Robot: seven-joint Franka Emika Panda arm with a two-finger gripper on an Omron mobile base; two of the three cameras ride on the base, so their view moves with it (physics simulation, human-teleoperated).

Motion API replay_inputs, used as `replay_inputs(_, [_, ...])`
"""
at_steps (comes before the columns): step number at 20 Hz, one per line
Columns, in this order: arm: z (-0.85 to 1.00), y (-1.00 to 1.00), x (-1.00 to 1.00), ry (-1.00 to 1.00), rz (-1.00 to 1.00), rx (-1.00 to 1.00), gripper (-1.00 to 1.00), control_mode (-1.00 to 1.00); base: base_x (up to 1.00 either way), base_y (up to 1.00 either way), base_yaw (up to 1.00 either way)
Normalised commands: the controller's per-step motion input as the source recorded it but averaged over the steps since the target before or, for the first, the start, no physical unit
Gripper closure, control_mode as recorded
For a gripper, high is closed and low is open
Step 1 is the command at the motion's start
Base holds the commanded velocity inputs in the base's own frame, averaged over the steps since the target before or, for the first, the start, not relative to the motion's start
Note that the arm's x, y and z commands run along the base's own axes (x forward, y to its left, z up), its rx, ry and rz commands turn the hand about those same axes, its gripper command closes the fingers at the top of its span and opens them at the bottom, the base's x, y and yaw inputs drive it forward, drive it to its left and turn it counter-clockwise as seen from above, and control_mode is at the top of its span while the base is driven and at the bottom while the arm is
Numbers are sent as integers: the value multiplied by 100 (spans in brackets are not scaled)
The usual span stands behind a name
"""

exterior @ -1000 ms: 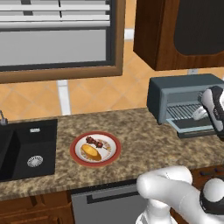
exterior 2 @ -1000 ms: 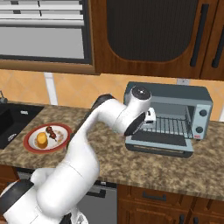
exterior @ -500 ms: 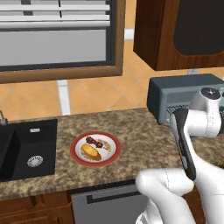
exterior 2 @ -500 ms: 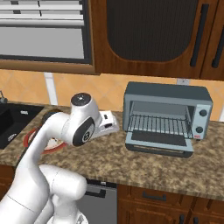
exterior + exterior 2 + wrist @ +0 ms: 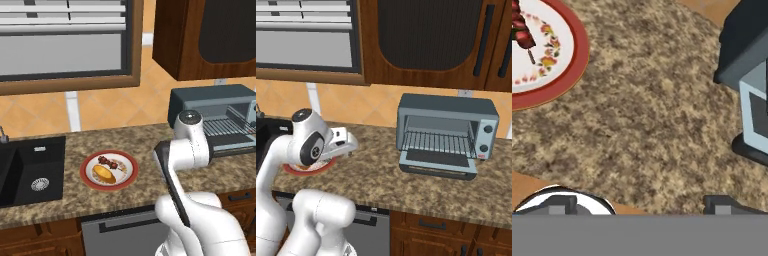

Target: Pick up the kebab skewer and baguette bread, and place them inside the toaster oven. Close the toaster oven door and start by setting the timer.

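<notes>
One plate (image 5: 89, 176): round, white, red-rimmed, floral band, left on speckled granite surface (image 5: 145, 145).
Kebab skewer (image 5: 108, 161): thin stick, dark red-brown chunks, on plate.
Baguette bread (image 5: 104, 173): oblong, golden-orange, beside skewer.
Pincer (image 5: 640, 204): wide open, empty, over granite.
Toaster oven (image 5: 445, 134): boxy blue-grey metal, wire rack, right.
Toaster oven door (image 5: 437, 164): folded down flat.

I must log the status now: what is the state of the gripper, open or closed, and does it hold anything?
Gripper: open and holding nothing, above the bare counter between the plate and the toaster oven.
</notes>
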Motion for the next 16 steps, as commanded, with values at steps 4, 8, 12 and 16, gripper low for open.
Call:
replay_inputs(4, [0, 100, 0, 0, -20, 0, -100, -100, 0, 0, 0])
replay_inputs(8, [2, 100, -3, 15, -14, 10, -100, -100, 0, 0, 0])
replay_inputs(12, [-12, 100, 15, 29, -2, 10, -100, -100, 0, 0, 0])
replay_inputs(16, [-29, 100, 36, 24, 0, 0, -100, -100, 0, 0, 0])
